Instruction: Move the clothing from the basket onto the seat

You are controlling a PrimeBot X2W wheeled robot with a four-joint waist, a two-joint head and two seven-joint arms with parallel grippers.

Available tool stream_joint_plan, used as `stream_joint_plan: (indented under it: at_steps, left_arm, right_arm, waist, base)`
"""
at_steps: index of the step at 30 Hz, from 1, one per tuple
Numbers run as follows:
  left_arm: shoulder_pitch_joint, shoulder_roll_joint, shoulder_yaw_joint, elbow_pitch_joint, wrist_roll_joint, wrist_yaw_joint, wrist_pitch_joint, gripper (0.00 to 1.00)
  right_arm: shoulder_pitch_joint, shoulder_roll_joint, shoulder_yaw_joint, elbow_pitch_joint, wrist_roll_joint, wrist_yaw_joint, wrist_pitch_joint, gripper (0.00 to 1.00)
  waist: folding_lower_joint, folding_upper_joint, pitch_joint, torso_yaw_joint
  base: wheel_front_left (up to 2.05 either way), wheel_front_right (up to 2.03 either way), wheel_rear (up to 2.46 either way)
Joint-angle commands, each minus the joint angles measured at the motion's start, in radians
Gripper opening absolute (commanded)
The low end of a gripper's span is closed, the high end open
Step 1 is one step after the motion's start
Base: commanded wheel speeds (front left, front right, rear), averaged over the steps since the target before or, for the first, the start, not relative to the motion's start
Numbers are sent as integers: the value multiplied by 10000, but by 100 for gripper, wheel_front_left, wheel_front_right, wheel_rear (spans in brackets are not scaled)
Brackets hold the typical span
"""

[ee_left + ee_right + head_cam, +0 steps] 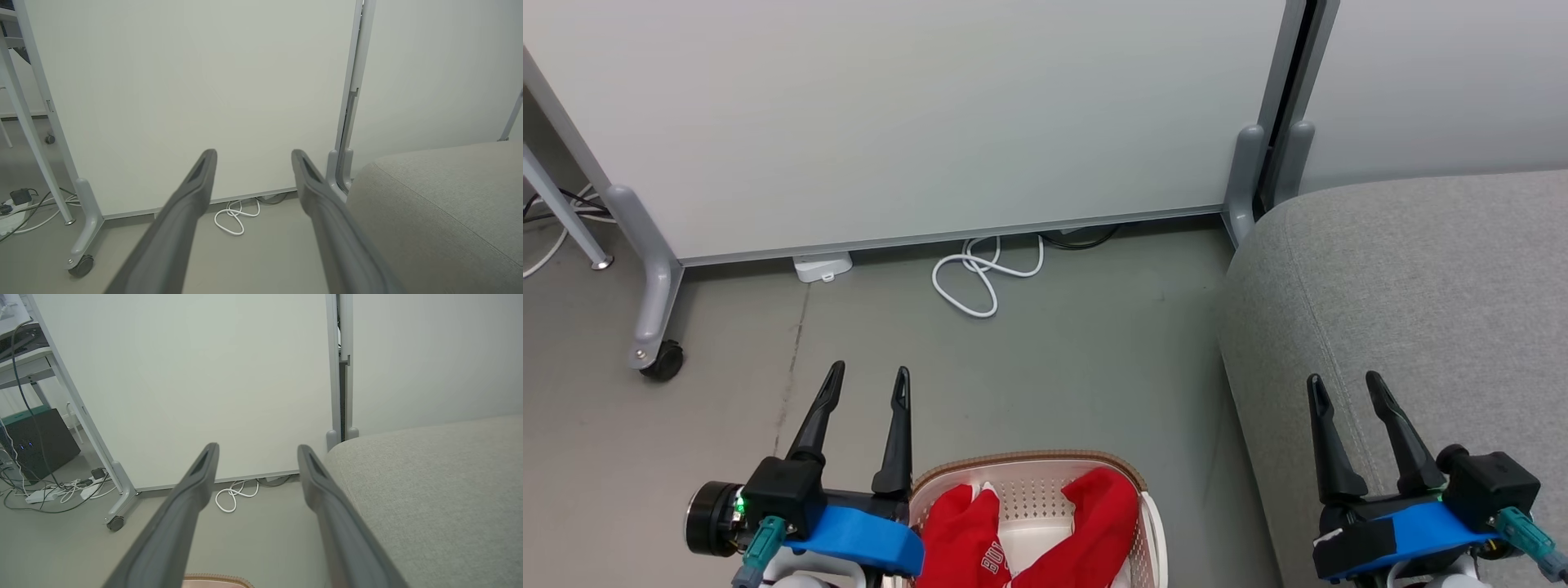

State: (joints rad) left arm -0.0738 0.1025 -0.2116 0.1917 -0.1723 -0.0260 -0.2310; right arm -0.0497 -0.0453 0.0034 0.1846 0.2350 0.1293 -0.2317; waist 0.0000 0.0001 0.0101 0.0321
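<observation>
Just right of left hand (869, 370): red clothing (960, 531) heaped in basket (1029, 458).

Even, diffuse indoor light is spread across all three views, and no single source can be made out. The white partition panel (931, 122) is rendered with a faint greenish-grey cast and without glare. Only soft, weak shadows are cast on the floor (1054, 359), along the foot of the seat (1421, 286) and under the panel's lower edge. The head view is sharp, and the seat's weave is resolved. In the wrist views the fingers (179, 220) of the left gripper (253, 153) and those (175, 522) of the right gripper (255, 446) are blurred toward the bottom edge, while the background is rendered fairly sharp. Wide-angle bending is seen in the panel frames near the edges.
</observation>
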Motion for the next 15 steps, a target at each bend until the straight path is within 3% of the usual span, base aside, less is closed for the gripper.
stream_joint_plan:
  at_steps: [1,15]
  left_arm:
    - [-113,4,-72,9,147,-169,-107,100]
    - [-29,-194,162,275,612,-734,-361,100]
  right_arm:
    - [6,-73,-23,-15,-250,22,-94,100]
    - [113,-79,31,106,-1065,23,-358,100]
  waist:
    - [0,-1,6,14]
    - [0,-1,-49,110]
  base:
    - [0,0,0]
    - [0,0,0]
